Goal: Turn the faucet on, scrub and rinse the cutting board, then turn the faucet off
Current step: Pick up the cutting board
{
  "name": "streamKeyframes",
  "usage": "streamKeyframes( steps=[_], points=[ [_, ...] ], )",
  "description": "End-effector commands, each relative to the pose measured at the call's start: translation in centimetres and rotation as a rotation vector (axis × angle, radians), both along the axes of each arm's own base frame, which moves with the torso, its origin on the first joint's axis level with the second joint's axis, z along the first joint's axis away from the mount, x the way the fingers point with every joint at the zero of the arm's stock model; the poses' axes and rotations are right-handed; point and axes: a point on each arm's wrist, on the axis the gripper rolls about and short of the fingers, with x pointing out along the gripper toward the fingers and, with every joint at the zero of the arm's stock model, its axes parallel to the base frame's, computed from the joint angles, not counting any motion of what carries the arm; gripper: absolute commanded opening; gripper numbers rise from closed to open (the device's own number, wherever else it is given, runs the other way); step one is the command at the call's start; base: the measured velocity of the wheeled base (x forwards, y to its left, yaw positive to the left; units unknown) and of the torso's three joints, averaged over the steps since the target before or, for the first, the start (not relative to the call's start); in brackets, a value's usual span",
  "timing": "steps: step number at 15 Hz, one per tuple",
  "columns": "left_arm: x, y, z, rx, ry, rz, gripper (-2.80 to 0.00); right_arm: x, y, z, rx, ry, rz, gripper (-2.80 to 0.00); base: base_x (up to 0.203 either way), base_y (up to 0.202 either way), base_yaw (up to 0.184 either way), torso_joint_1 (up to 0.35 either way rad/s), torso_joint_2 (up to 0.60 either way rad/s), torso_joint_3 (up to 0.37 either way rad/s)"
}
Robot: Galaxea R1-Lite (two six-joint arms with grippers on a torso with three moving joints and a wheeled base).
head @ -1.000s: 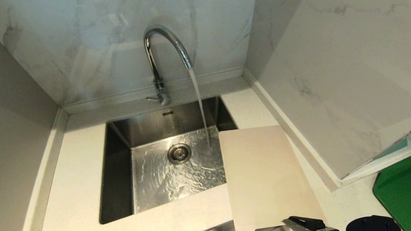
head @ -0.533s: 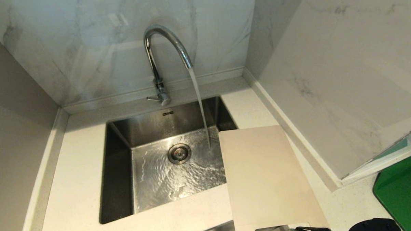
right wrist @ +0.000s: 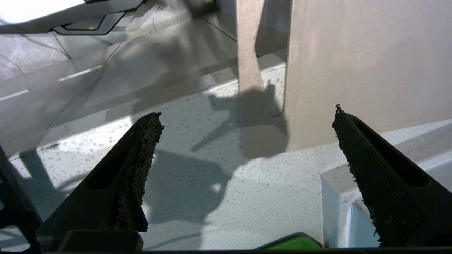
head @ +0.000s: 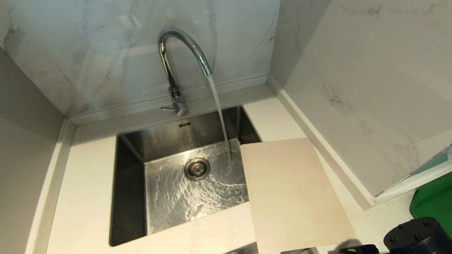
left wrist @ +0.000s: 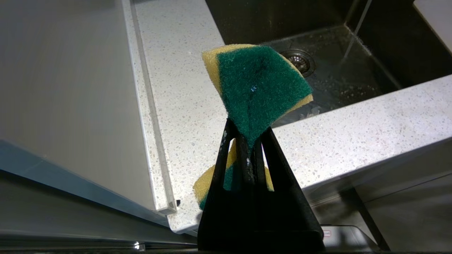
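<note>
The left end effector (left wrist: 249,141) is pinching a folded yellow sponge (left wrist: 256,88) with a rough green scouring face, its black fingers pressed together on it. The right end effector (right wrist: 247,141) is hanging with its mesh-padded fingers (right wrist: 141,165) spread wide above the speckled table (head: 85,184). At 4 o'clock from the steel sink (head: 131,205), the flat beige cutting board (head: 292,192) is lying. At 12 o'clock, the arched chrome faucet (head: 178,42) is pouring water.

A square stainless steel sink (head: 132,183) sat mid-frame; a dark green mat (head: 445,206) lay at lower right.
</note>
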Motion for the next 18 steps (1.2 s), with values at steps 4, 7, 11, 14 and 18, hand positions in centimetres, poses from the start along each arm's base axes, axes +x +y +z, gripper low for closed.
streamKeyframes(
  steps=[4,7,11,14,18],
  points=[
    [0.0,0.0,0.0,0.0,0.001,0.0,-2.8,3.2,2.0,-1.2,-0.063,0.089,0.005,0.0,0.0,0.0,0.0,0.0,0.0,0.0],
    [0.0,0.0,0.0,0.0,0.001,0.0,-2.8,4.7,2.9,-3.0,-0.068,0.103,0.004,0.0,0.0,0.0,0.0,0.0,0.0,0.0],
    [0.0,0.0,0.0,0.0,0.001,0.0,-2.8,5.6,3.5,-5.5,-0.06,0.102,0.004,0.0,0.0,0.0,0.0,0.0,0.0,0.0],
    [0.0,0.0,0.0,0.0,0.001,0.0,-2.8,5.5,3.5,-6.0,-0.069,0.119,0.005,0.0,0.0,0.0,0.0,0.0,0.0,0.0],
    [0.0,0.0,0.0,0.0,0.001,0.0,-2.8,5.6,3.5,-6.4,-0.079,0.136,0.005,0.0,0.0,0.0,0.0,0.0,0.0,0.0]
  ],
)
